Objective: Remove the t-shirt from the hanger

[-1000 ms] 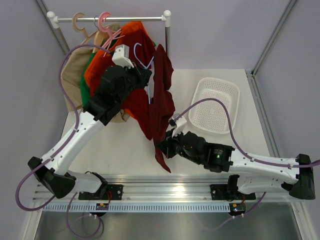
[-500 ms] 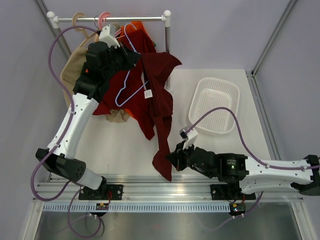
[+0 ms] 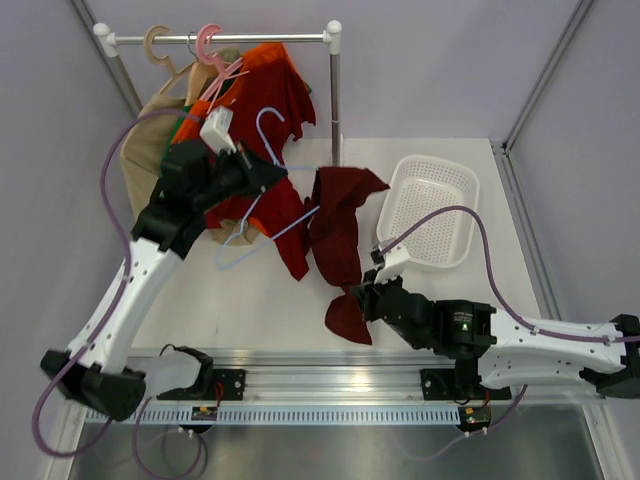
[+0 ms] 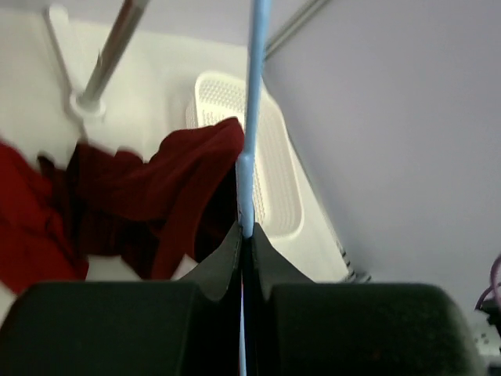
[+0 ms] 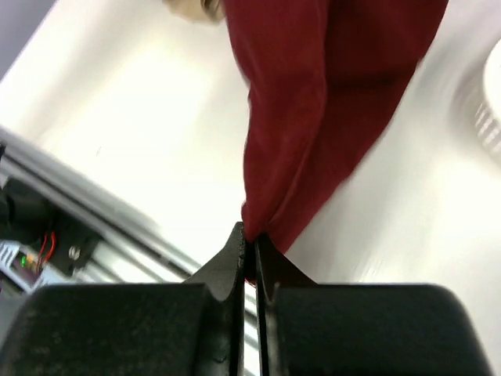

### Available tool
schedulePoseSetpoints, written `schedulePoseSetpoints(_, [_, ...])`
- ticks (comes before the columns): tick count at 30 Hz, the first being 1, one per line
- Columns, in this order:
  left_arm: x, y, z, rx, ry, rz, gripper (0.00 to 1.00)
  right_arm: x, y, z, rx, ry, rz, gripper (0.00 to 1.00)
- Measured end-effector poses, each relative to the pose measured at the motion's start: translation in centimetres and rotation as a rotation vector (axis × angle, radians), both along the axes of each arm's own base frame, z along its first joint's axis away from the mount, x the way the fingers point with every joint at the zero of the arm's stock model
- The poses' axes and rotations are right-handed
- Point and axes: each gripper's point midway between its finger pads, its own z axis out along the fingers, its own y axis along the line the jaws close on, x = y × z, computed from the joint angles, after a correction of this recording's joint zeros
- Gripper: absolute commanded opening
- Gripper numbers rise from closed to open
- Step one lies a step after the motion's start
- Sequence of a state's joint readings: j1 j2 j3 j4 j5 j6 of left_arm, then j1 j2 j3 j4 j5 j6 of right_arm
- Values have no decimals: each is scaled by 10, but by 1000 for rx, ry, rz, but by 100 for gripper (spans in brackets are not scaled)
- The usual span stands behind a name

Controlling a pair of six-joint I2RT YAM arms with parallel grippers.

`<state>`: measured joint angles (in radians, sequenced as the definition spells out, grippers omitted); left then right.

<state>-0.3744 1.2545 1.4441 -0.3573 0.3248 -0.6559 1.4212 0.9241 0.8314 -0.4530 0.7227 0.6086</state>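
I see 1 white basket (image 3: pixel 430 185) sitting on the cream surface (image 3: pixel 250 300) near its far right corner, and 1 rack post (image 3: pixel 335 110) standing at the far edge.

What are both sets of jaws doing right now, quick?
Left gripper: jaws closed on the hanger wire.
Right gripper: jaws closed on a fold of the t-shirt.
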Motion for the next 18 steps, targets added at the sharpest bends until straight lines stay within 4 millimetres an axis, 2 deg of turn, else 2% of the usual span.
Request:
schedulePoseSetpoints(3, [-43, 16, -27, 27, 29, 2, 0, 44, -15, 24, 31, -52, -97, 0])
schedulePoseSetpoints(6, [-74, 33, -38, 68, 19, 14, 0, 94, -40, 53, 55, -93, -228, 0])
schedulePoseSetpoints(7, [-82, 37, -39, 80, 10, 19, 0, 104, -42, 62, 62, -102, -241, 0])
schedulePoseSetpoints(10, [-98, 51, -37, 122, -20, 41, 0, 124, -37, 84, 66, -124, -240, 0])
schedulePoseSetpoints(13, [-110, 65, -37, 166, -44, 68, 0, 145, -35, 89, 48, -130, -239, 0])
schedulePoseSetpoints(16, [-119, 80, -32, 216, -67, 113, 0, 177, -50, 92, 29, -125, -292, 0])
schedulePoseSetpoints(18, [-124, 92, -29, 247, -88, 151, 0, 200, -57, 104, 31, -132, -324, 0])
